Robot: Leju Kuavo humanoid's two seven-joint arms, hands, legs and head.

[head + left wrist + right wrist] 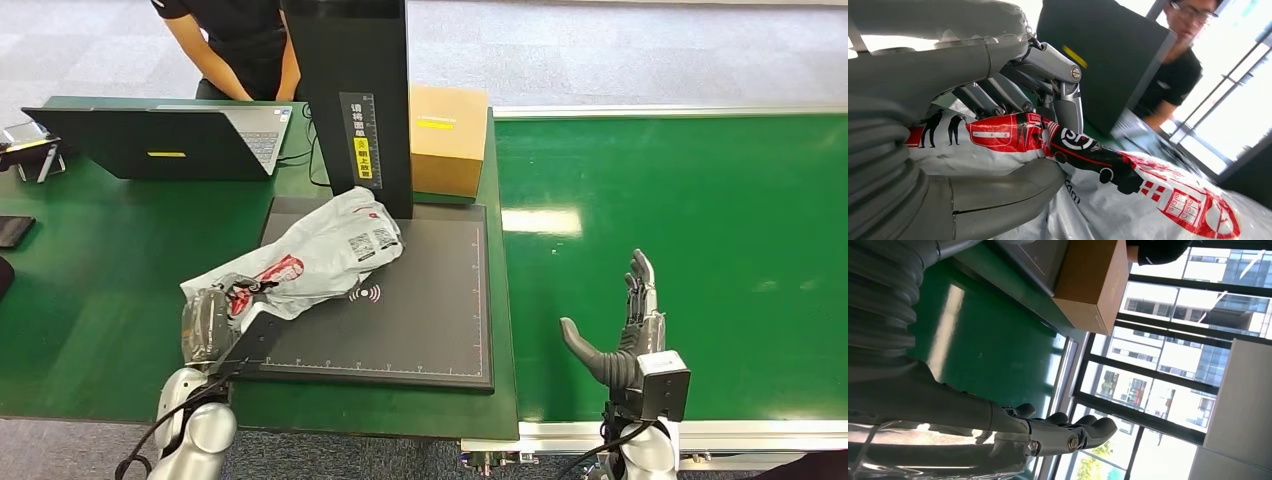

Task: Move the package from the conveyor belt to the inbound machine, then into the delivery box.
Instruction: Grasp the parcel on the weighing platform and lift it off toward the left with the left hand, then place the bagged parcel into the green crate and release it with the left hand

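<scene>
The package (305, 258), a grey-white plastic mailer bag with red and black print, lay partly on the inbound machine (420, 300), a dark flat scanning pad with a ruled border, and partly past the pad's left edge onto the green table (90, 290). Its far end rested against the foot of the machine's black upright column (355, 95); its near end hung over the pad's front-left corner.

The left hand (208, 325) gripped that near end. In the left wrist view the thick thumb (1003, 192) pressed under the crumpled bag (1128, 200) while the darker fingers (998, 97) curled down over its top, pinching the plastic between them.

The right hand (625, 335) hovered above the green conveyor belt (700, 200), near its front edge, holding nothing. Its fingers (1088, 427) were extended and lay close side by side, and the thumb stood out apart from them.

A brown cardboard box (448, 140) stood at the pad's far-right corner, just beside the column and against the belt's left edge. An open laptop (165, 140) sat toward the table's far-left corner, and a person (240, 45) in a black shirt stood behind the table's far edge.
</scene>
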